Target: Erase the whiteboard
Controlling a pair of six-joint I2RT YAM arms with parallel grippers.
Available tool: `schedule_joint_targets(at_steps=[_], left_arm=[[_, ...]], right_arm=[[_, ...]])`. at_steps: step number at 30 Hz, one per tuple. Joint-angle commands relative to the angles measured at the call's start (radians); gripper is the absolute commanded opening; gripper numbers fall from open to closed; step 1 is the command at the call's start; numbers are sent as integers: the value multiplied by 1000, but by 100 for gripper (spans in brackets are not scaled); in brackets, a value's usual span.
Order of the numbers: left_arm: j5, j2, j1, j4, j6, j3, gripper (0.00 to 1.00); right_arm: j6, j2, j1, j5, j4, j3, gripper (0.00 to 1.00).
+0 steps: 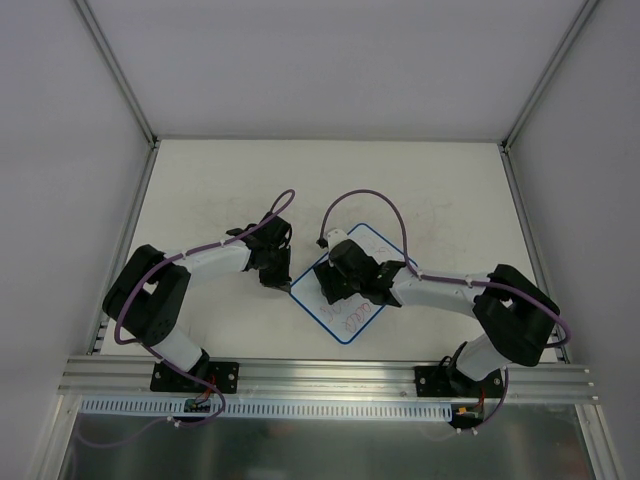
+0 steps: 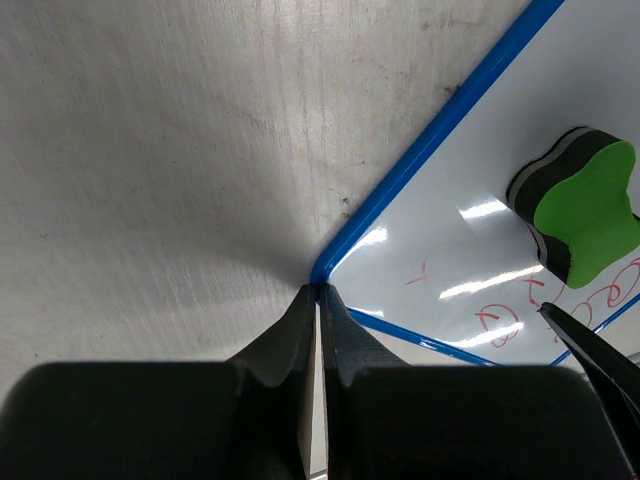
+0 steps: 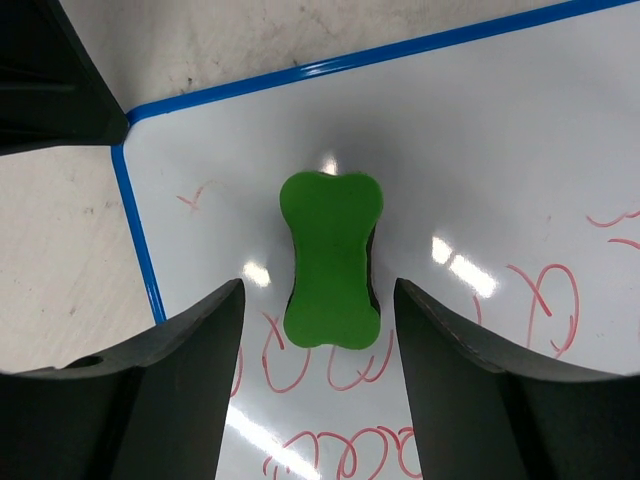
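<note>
The whiteboard (image 1: 345, 322) lies askew on the table (image 1: 200, 190), red scribbles (image 3: 330, 370) on its near part. Your left gripper (image 2: 317, 290) is pinched closed, its tips at the board's left corner. Your right gripper (image 3: 318, 285) stands spread wide astride the green eraser (image 3: 330, 255) lying on the board, not touching it.

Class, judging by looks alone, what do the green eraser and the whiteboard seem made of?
The green eraser: probably foam, with a matte green top over a dark layer and soft rounded edges. The whiteboard: likely a smooth, glossy coated sheet, since bright glints show on its surface.
</note>
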Motion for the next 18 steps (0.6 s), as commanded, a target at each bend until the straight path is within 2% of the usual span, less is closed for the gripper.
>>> schedule_joint_targets(at_steps=[1, 11, 18], left_arm=[[-47, -8, 9, -64, 15, -20, 0], [-47, -3, 9, -64, 20, -13, 0], [-47, 4, 9, -64, 28, -14, 0]], right_arm=[[26, -13, 16, 54, 45, -17, 64], [68, 11, 24, 75, 26, -42, 61], [72, -5, 27, 86, 28, -54, 52]])
